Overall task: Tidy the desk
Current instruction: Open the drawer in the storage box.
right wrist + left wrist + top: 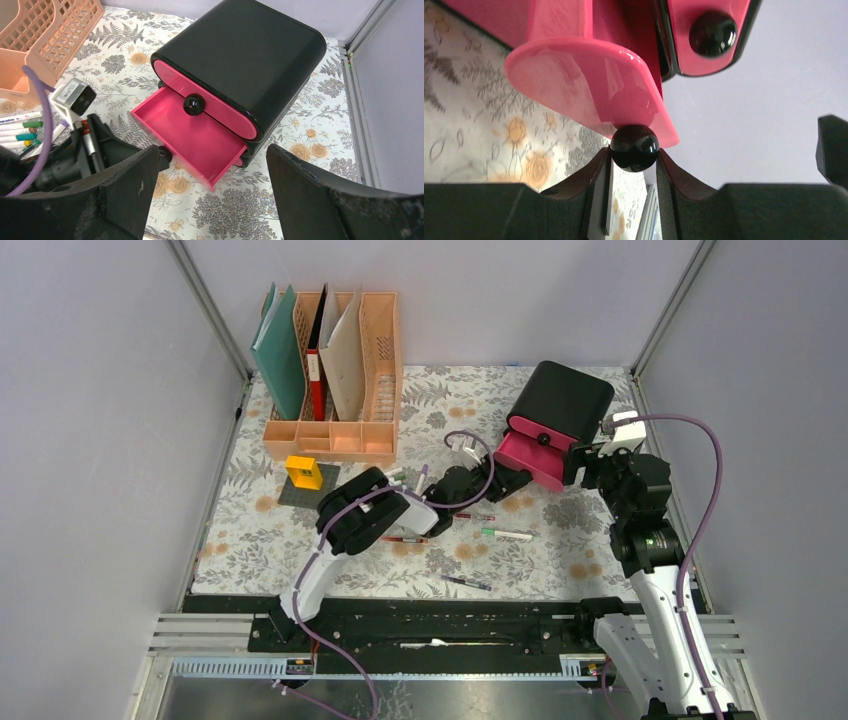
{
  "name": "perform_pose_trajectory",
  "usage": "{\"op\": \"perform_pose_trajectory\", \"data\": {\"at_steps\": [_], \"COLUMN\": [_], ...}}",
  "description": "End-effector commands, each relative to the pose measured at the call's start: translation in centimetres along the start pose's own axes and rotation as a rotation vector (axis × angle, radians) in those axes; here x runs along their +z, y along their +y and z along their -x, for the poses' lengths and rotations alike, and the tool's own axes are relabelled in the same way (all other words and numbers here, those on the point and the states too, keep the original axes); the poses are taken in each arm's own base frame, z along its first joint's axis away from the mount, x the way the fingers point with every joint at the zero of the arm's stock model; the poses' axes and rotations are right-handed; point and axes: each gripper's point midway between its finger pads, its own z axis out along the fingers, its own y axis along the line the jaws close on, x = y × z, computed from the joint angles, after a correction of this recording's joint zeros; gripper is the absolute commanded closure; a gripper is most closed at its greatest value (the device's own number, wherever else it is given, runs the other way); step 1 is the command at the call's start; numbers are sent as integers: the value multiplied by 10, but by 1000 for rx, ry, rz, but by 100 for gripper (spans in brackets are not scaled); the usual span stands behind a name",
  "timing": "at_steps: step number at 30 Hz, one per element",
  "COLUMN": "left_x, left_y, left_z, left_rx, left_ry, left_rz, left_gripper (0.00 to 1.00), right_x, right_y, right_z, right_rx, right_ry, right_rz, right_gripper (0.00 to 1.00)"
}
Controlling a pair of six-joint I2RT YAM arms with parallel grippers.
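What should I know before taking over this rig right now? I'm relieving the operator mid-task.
Left gripper: shut on the knob of the lower drawer.
Right gripper: open, holding nothing, near the drawer box.
Done: lower drawer pulled out; it looks empty.
Left: pens lie loose on the desk; probably stow them, then close the drawer.

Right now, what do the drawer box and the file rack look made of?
Drawer box: likely hard plastic, glossy; light reflects off its black shell and the pink drawer. File rack: probably moulded plastic, matte peach; lattice-patterned walls.
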Motion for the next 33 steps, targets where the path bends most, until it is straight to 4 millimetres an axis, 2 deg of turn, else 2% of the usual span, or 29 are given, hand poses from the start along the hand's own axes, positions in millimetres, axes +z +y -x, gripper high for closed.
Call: {"op": "perform_pose_trajectory", "data": {"at_steps": [1,3,4,5,10,15,17,19,21,22,23,28,33], "left_x": [-23,-30,-32,-33,-45,-68,-82,-95,-107,-114,-121,-161,-201], "left_y": [-50,-50,-49,-48,-55,-60,-65,-68,-72,-73,-73,-61,-56], "left_z": [12,10,9,7,6,6,6,7,9,9,8,21,39], "left_rx": [52,57,56,56,108,210,259,305,357,386,420,611,746], "left_ry": [-67,-65,-60,-51,-29,-31,-36,-45,-53,-56,-53,-120,-171], "left_rz": [-114,-117,-112,-107,-102,-57,-48,-38,-27,-17,-1,179,314], "left_gripper": [98,90,77,70,43,18,12,11,9,3,2,1,1], "right_x": [1,2,2,2,3,3,3,3,2,0,-2,-17,-32], "right_y": [-1,0,0,1,7,16,19,25,32,39,45,78,106], "right_z": [13,11,10,10,6,3,1,-2,-6,-9,-13,-27,-45], "right_rx": [1,0,-1,-3,-22,-42,-50,-62,-88,-110,-135,-200,-183], "right_ry": [-50,-46,-42,-42,-24,-9,-1,13,29,43,57,80,142], "right_rz": [-1,3,6,8,50,103,126,163,215,260,305,534,745], "right_gripper": [16,16,16,15,14,9,9,8,2,1,1,0,0]}}
